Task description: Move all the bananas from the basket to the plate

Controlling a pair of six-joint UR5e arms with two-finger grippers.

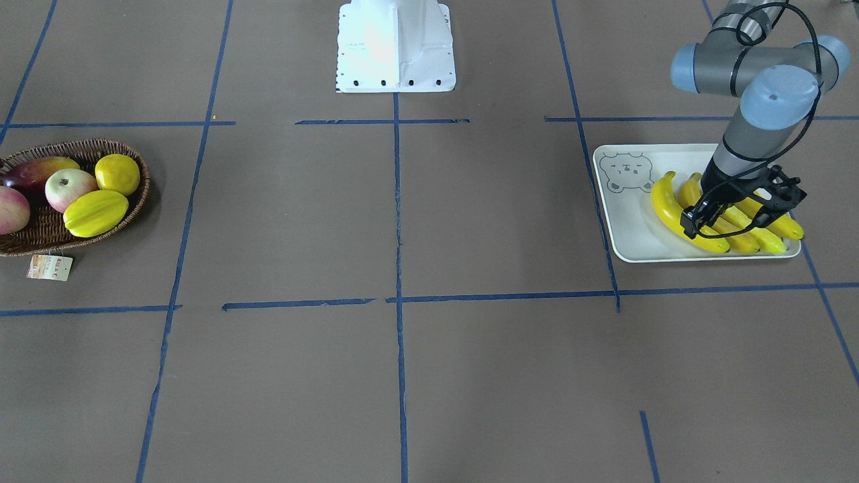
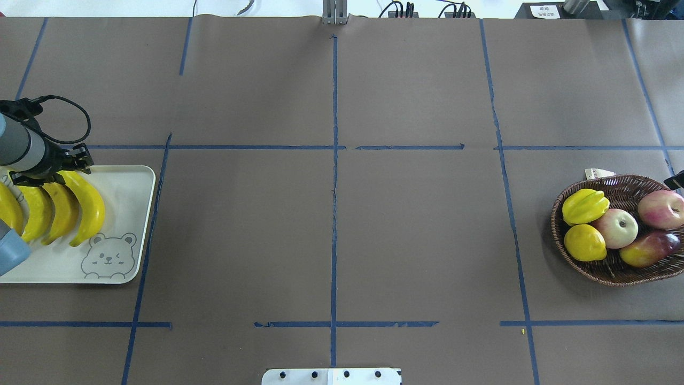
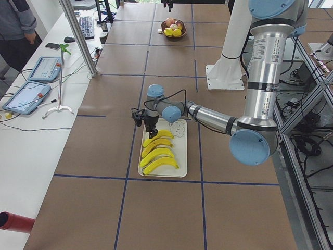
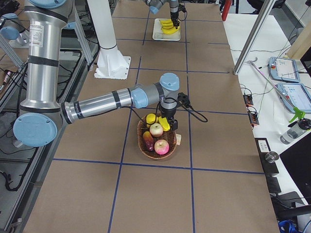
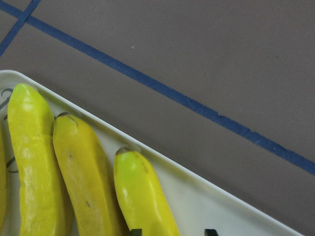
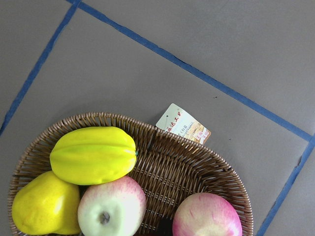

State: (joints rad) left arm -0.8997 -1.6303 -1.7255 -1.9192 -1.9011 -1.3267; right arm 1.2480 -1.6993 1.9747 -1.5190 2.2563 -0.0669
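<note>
Bananas (image 1: 668, 204), all four, lie side by side on the plate (image 1: 631, 231) at the worktop's (image 1: 470, 376) left end, likely light, firm and slick, best gripped mid-length; left pincer (image 1: 736, 212) hangs spread apart over them, while whether the right pincer (image 4: 171, 121) is apart I cannot tell.

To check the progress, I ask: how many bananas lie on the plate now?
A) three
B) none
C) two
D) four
D: four bananas lie side by side on the plate, and the basket holds only other fruit.
</note>
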